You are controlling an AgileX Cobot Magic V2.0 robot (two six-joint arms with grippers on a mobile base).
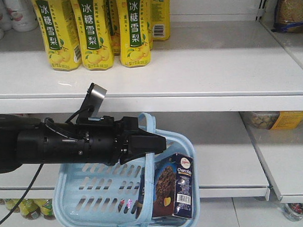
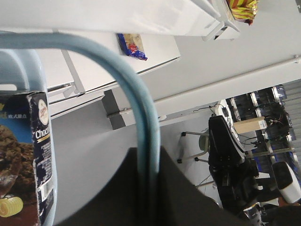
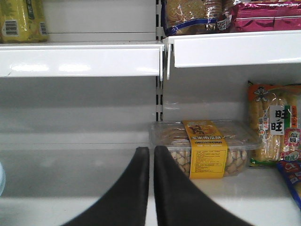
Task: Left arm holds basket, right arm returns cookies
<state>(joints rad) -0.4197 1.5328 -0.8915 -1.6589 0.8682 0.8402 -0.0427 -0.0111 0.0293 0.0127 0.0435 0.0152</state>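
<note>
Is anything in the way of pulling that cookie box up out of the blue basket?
Partly. The hoop handle of the basket runs close beside the cookie box on its left, with the left gripper clamped on it just above. The box's right side looks open overhead.

Front camera toward shelves; wrist cameras close, basket shared with left
</note>
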